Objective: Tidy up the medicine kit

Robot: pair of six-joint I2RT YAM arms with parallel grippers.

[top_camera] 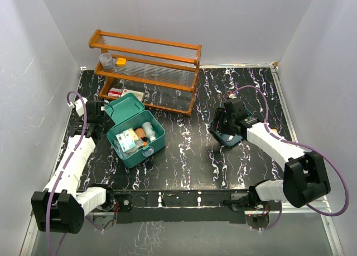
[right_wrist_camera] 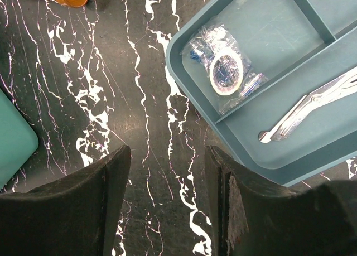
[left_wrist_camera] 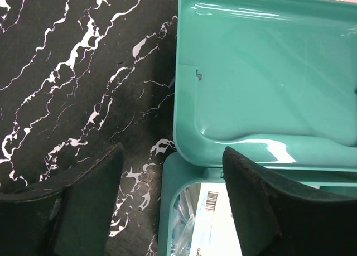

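Top external view: the medicine kit [top_camera: 135, 131] sits open on the table's left, lid [left_wrist_camera: 268, 72] up, with packets and a bottle inside. Left claw [left_wrist_camera: 173, 155] hangs wide at its hinge corner, gripping nothing. Right claw [right_wrist_camera: 167, 155] gapes empty beside the tray [right_wrist_camera: 312, 150]. Its bagged roll [right_wrist_camera: 226, 72] and metal tool [right_wrist_camera: 312, 102] seemingly remain to pack.

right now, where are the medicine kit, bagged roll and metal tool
medicine kit [left_wrist_camera: 268, 72], left wrist view, inside of lid
bagged roll [right_wrist_camera: 224, 72], right wrist view, middle of bag
metal tool [right_wrist_camera: 307, 106], right wrist view, mid shaft
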